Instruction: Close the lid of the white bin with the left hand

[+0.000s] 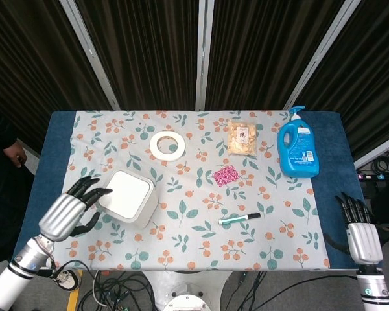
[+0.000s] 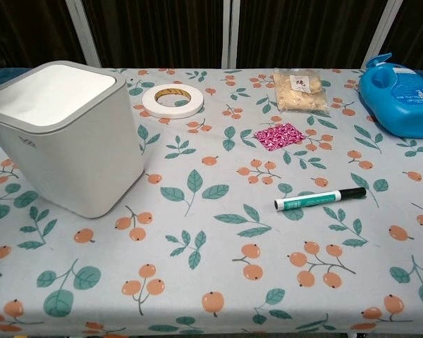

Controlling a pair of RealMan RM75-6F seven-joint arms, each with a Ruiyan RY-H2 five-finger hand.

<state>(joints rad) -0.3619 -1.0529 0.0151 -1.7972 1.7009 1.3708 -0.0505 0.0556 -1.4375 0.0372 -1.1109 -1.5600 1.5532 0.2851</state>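
The white bin stands at the table's front left, its flat lid lying level in the rim. In the head view my left hand hovers just left of the bin with its fingers spread, a fingertip near the bin's left edge; whether it touches I cannot tell. It holds nothing and is out of the chest view. My right hand hangs off the table's front right corner, fingers straight and apart, holding nothing.
A roll of tape lies behind the bin. A snack bag, a pink packet, a green-and-black marker and a blue detergent bottle spread across the middle and right of the leaf-patterned cloth.
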